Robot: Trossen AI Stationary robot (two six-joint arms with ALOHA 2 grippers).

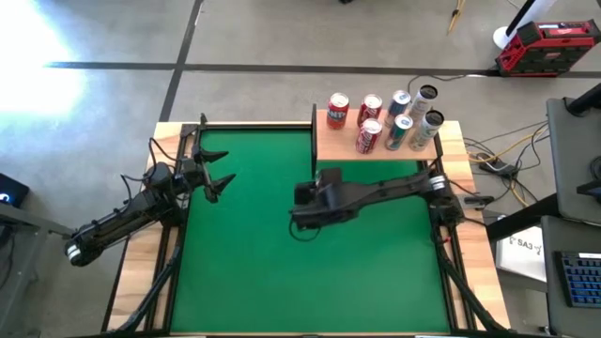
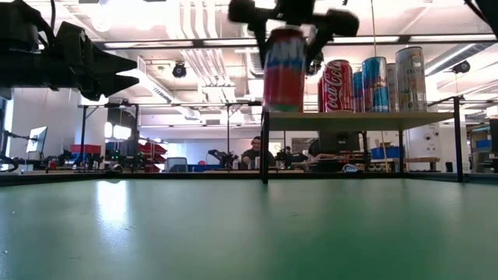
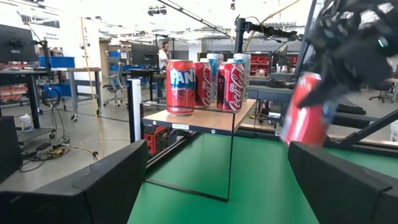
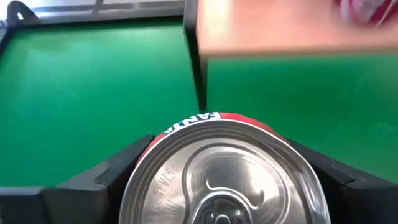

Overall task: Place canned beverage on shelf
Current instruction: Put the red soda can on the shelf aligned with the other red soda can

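Fanta can (image 4: pixel 221 174) between right claw (image 1: pixel 310 208) fingers, near shelf (image 1: pixel 333 147).

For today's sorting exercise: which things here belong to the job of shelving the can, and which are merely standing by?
Part of the job:
- red Fanta can, held off the felt
- right gripper, shut on it
- shelf, wooden board beside them

Standing by:
- cans already on the shelf
- left gripper, open, waiting at the table's left

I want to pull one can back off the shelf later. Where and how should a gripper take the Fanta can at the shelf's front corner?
Grip the Fanta can around its mid-body, coming from the shelf's open corner side. It stands upright with neighbours behind, so only that side looks clear.
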